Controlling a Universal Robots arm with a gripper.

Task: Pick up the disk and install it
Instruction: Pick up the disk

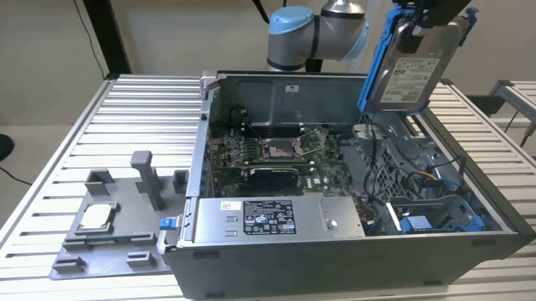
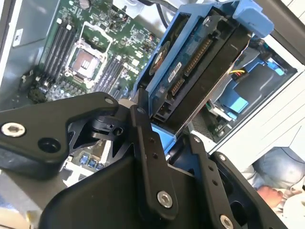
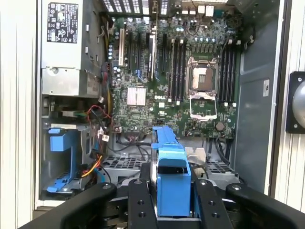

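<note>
The disk (image 1: 408, 72), a silver-grey drive with a white label in a blue carrier frame, hangs upright above the back right corner of the open computer case (image 1: 335, 257). My gripper (image 1: 428, 25) is shut on its upper end. In the second wrist view the disk (image 2: 200, 57) sits between the black fingers (image 2: 147, 143), its connector edge facing the camera. In the first wrist view the disk (image 3: 170, 167) is edge-on in my gripper (image 3: 171, 186), over the case's drive cage (image 3: 119, 164).
Inside the case lie the motherboard (image 1: 277, 153) and a grey labelled power-supply box (image 1: 268, 219). A blue drive bay (image 1: 418, 222) with cables sits in the front right corner. A grey fixture tray (image 1: 117, 219) holding a small square chip (image 1: 94, 217) lies left of the case on the slatted table (image 1: 142, 113).
</note>
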